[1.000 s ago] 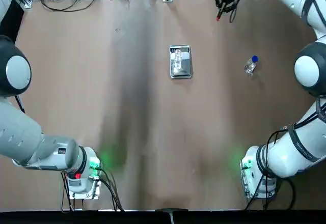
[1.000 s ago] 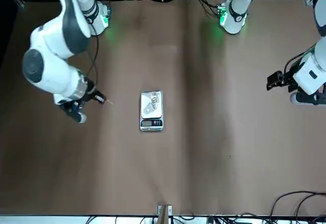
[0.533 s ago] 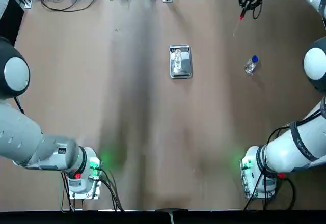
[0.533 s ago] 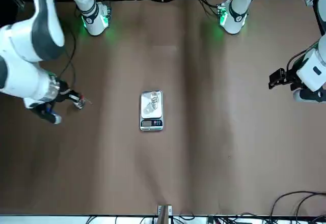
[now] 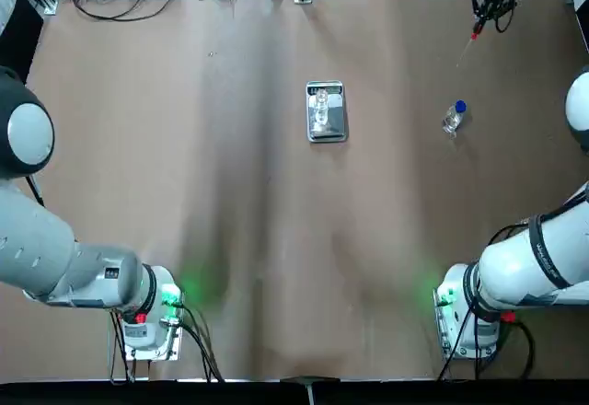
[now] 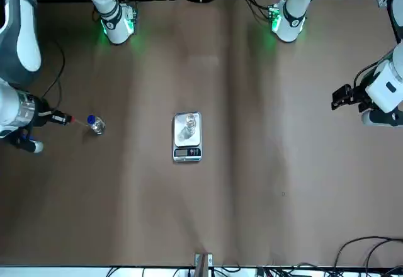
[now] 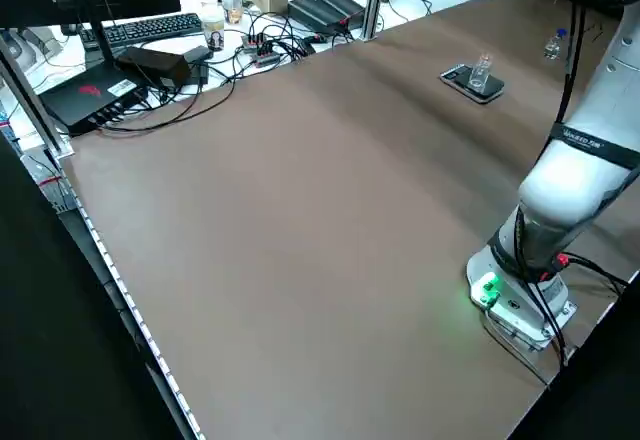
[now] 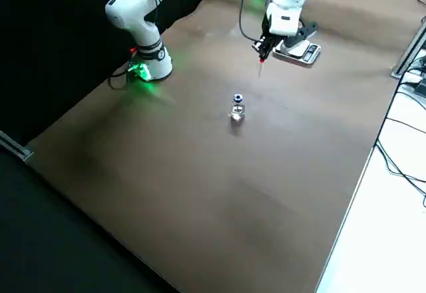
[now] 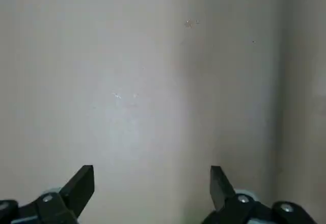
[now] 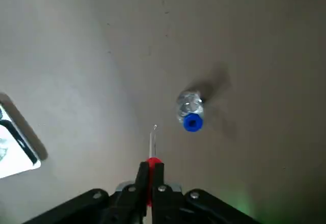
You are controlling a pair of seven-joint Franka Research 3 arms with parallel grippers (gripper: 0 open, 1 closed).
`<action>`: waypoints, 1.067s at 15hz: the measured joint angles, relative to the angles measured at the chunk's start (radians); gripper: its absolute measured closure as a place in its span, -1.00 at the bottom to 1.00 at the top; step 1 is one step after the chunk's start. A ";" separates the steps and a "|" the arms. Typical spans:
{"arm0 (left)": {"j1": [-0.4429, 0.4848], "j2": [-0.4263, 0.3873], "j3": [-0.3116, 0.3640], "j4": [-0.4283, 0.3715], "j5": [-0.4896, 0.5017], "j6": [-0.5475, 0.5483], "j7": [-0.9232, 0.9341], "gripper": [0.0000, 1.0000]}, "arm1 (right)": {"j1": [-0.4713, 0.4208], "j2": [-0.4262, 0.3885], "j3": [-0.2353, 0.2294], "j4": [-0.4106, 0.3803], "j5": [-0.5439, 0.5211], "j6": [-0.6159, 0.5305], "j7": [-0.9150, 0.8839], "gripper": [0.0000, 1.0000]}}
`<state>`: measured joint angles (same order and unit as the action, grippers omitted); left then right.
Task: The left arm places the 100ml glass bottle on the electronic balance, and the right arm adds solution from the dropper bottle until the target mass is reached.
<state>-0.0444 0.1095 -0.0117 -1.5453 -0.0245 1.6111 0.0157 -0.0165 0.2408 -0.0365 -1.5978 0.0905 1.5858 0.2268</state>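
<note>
Brown tabletop (image 5: pixel 276 239), left gripper (image 9: pixel 153 191) open, its arm partly out of frame, right gripper (image 10: pixel 152 170) clamped around red-bulbed dropper (image 10: pixel 153 147).

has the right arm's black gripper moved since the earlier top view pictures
Yes: in the top view, the right arm's black gripper has moved rightward along the table's far edge, from left of the clear bottle with the blue collar to right of it.

Glass bottle (image 5: pixel 320 109) on the balance (image 5: pixel 327 133), dropper bottle (image 5: pixel 453 120) to its right, well apart.
</note>
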 joint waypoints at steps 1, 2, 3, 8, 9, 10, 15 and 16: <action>-0.001 0.000 0.000 0.000 0.000 0.000 0.000 -1.00 | -0.015 0.000 0.000 -0.007 -0.004 0.000 -0.027 0.89; -0.002 0.000 0.000 0.000 0.000 0.000 0.000 -1.00 | -0.029 0.000 0.000 -0.014 -0.009 0.000 -0.050 0.89; -0.002 0.000 0.000 0.000 0.000 0.000 0.000 -1.00 | -0.043 0.000 0.000 -0.024 -0.011 0.000 -0.067 0.89; -0.003 0.000 0.000 0.000 0.000 0.000 0.001 -1.00 | -0.064 0.000 0.004 -0.087 -0.027 0.008 -0.093 0.89; -0.003 0.000 0.000 0.000 0.000 0.000 0.001 -1.00 | -0.064 -0.002 0.005 -0.100 -0.034 0.020 -0.094 0.89; -0.003 0.000 0.000 0.000 0.000 0.000 0.001 -1.00 | -0.064 -0.008 0.005 -0.121 -0.039 0.042 -0.100 0.89; -0.003 0.000 0.000 0.000 0.000 0.000 0.001 -1.00 | -0.082 -0.073 0.005 -0.273 -0.045 0.154 -0.153 0.89; -0.003 0.000 0.000 0.000 0.000 0.000 0.002 -1.00 | -0.084 -0.085 0.005 -0.297 -0.045 0.166 -0.156 0.89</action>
<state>-0.0477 0.1096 -0.0118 -1.5456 -0.0244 1.6110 0.0172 -0.1001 0.1560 -0.0319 -1.8944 0.0456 1.7523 0.0711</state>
